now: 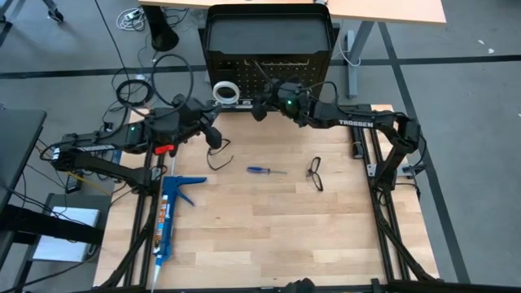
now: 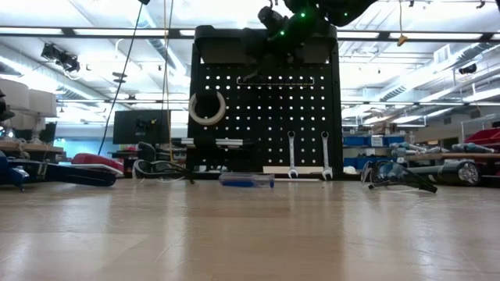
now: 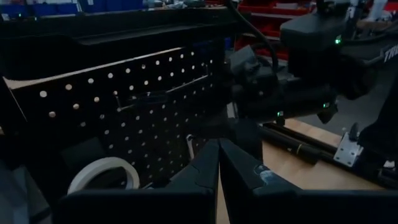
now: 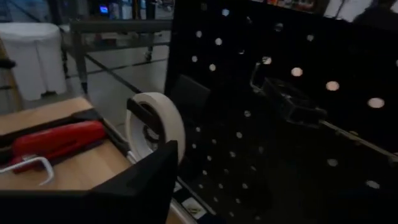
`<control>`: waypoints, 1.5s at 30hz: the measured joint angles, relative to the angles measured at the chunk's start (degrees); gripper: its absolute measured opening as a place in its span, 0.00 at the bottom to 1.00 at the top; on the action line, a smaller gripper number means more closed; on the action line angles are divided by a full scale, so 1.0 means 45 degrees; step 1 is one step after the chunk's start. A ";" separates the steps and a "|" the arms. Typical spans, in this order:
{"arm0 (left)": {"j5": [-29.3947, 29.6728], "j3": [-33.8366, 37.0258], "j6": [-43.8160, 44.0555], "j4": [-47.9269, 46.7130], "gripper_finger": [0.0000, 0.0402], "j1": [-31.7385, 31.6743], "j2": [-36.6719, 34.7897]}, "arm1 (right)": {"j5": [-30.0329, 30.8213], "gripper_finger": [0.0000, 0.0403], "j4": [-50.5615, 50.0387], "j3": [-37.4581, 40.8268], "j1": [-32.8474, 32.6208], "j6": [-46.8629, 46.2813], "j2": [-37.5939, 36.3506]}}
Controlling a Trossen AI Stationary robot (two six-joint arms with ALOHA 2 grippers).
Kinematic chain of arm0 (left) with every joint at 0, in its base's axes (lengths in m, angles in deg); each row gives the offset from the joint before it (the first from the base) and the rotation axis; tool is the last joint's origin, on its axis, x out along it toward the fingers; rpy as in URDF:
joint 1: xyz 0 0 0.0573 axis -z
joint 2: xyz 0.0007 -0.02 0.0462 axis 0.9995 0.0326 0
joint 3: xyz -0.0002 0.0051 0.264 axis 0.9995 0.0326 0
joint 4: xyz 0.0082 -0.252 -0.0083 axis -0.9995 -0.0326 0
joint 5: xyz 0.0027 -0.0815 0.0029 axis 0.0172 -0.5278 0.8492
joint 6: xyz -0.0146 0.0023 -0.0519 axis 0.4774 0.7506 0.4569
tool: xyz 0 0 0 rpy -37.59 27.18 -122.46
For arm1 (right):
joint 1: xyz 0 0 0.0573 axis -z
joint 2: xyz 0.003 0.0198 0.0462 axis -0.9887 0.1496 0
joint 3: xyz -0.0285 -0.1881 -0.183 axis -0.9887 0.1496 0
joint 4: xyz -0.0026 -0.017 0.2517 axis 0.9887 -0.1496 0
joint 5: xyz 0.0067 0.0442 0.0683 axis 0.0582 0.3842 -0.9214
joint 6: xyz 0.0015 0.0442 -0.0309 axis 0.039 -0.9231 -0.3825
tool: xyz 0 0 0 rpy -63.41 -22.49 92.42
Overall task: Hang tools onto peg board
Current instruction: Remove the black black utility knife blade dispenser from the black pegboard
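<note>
The black peg board (image 2: 266, 109) stands at the table's far edge. On it hang a white tape roll (image 2: 207, 108), two silver wrenches (image 2: 291, 156) (image 2: 325, 156) and, high up, a dark thin-framed thing (image 4: 289, 102). A blue-handled screwdriver (image 1: 267, 170) and black safety glasses (image 1: 316, 173) lie flat on the table. My right gripper (image 1: 259, 107) hovers before the board's upper part, near the tape roll (image 4: 155, 124); one finger (image 4: 155, 171) shows, well off centre, nothing against it. My left gripper (image 3: 219, 165) is shut and empty, raised left of the board.
A long blue caulking gun (image 1: 171, 216) and a red-handled tool (image 1: 165, 150) lie by the table's left edge. Cables lie on the floor behind the left arm. The middle of the near half of the wooden tabletop (image 1: 269, 244) is bare.
</note>
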 joint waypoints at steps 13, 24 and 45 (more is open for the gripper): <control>-0.0050 0.0000 -0.0124 0.0012 0.05 -0.0029 -0.0003 | 0.1784 0.81 0.1521 0.0006 0.0432 0.0508 0.0316; -0.0072 0.0000 -0.0436 -0.0016 0.05 -0.0044 -0.0001 | 0.2400 0.73 0.3772 0.0039 0.0403 0.0885 0.1035; -0.0074 0.0000 -0.0457 -0.0080 0.05 -0.0044 -0.0012 | 0.1495 0.68 0.4381 0.0013 0.1207 0.0852 0.1554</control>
